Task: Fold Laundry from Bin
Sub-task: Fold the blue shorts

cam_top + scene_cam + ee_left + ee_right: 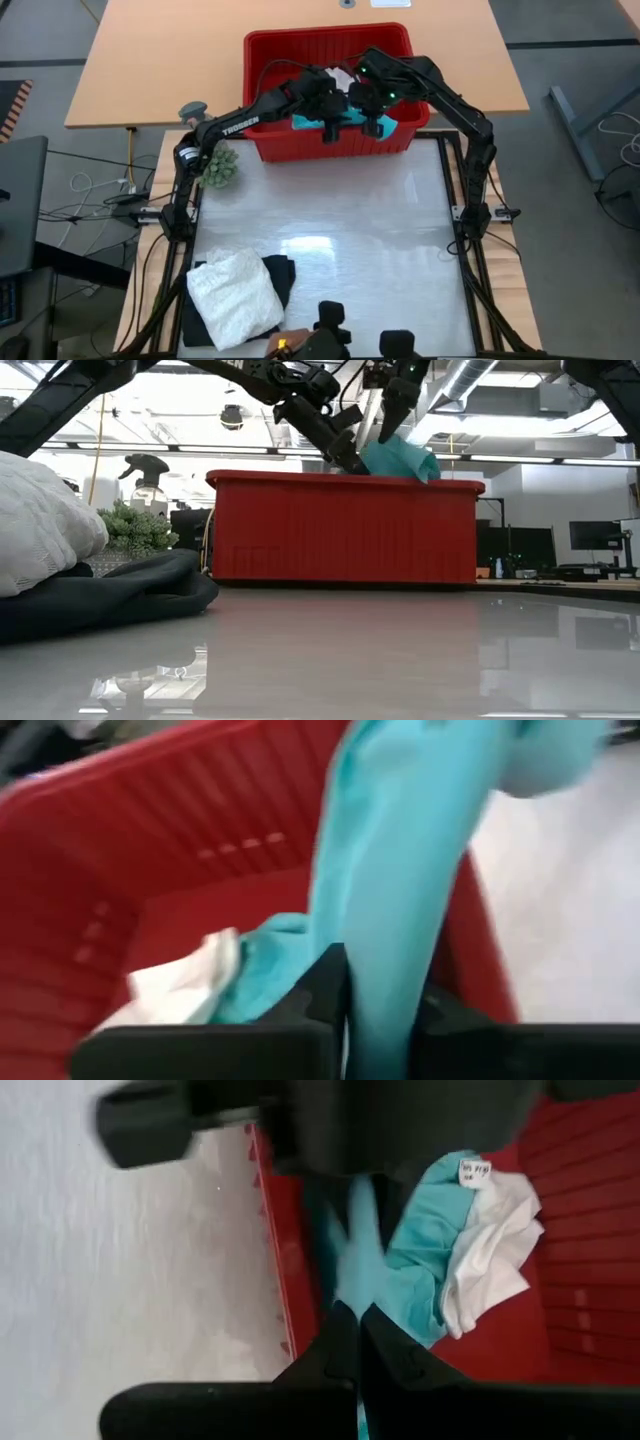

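Observation:
The red bin (330, 45) stands at the table's far side. Both grippers are over its near wall, holding the teal garment (400, 460) just above the rim. My left gripper (330, 125) is shut on the teal cloth (400, 870). My right gripper (376, 122) is shut on it too (357, 1250). Part of the teal garment still lies inside the bin beside a white garment (495, 1250), which also shows in the left wrist view (180, 985). A white lacy garment (235, 295) lies on a black one (282, 275) at the table's near left. My left gripper pinches the teal garment between its two fingers (325, 995). A band of the cloth (385, 970) runs out from between them, drawn fairly straight. The fingers slant down from the table's left. The held part is above the bin's rim. My right gripper pinches a bunched strip of the teal garment (357, 1295) between its two fingers (385, 1345), coming from above. The strip runs straight on from them toward my left gripper (330, 1120). The garment's other part (430, 1250) lies in the bin.
A small green plant (218, 168) and a spray bottle (193, 110) stand left of the bin, by the left arm. The bin's near wall (340, 525) is right below both grippers. The glossy table top (350, 230) stretches from the bin to the near edge.

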